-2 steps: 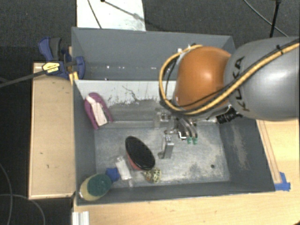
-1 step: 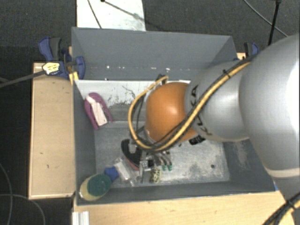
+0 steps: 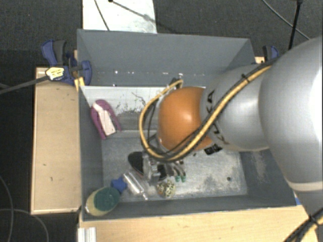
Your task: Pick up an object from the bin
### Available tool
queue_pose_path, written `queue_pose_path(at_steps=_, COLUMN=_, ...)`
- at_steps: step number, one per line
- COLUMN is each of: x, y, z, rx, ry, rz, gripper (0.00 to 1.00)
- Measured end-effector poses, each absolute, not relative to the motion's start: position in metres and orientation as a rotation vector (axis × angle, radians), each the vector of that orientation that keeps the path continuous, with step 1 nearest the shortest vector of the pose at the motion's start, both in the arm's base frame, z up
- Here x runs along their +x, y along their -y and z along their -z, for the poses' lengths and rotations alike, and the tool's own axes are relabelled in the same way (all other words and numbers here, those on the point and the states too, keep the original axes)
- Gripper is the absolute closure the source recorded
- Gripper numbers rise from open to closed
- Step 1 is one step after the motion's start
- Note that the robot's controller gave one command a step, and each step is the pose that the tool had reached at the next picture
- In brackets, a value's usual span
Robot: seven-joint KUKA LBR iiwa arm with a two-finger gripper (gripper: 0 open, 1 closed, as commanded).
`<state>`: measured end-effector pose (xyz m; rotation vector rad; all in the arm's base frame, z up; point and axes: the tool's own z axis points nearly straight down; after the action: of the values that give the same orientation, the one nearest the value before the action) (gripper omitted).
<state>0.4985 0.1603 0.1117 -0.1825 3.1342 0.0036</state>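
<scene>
Camera view: bin (image 3: 222, 178), heap (image 3: 133, 183) beneath claw (image 3: 159, 174).

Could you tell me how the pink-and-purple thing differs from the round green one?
The pink-and-purple thing is oblong and lies farther back on the left. The round green one is a yellow-rimmed disc in the near left corner. Both lie clear of the gripper.

Low in the bin (image 3: 151, 59) with the gripper (image 3: 160, 174), by a black lump (image 3: 136, 160) and speckled ball (image 3: 165, 188), far from a purple block (image 3: 103, 117).
</scene>
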Motion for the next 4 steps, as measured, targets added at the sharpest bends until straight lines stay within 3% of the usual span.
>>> queue_pose_path(at_steps=1, x=0.499, y=-0.16, z=-0.111, rx=-0.174, ry=-3.135, rz=-0.002, gripper=0.0)
queue_pose_path(at_steps=2, x=0.53, y=-0.12, z=-0.073, rx=0.112, ry=-3.126, rz=-0.003, gripper=0.0)
queue_pose_path(at_steps=3, x=0.53, y=-0.12, z=-0.075, rx=0.116, ry=-3.127, rz=-0.003, gripper=1.0)
queue_pose_path(at_steps=4, x=0.529, y=-0.099, z=-0.187, rx=0.103, ry=-3.131, rz=-0.003, gripper=1.0)
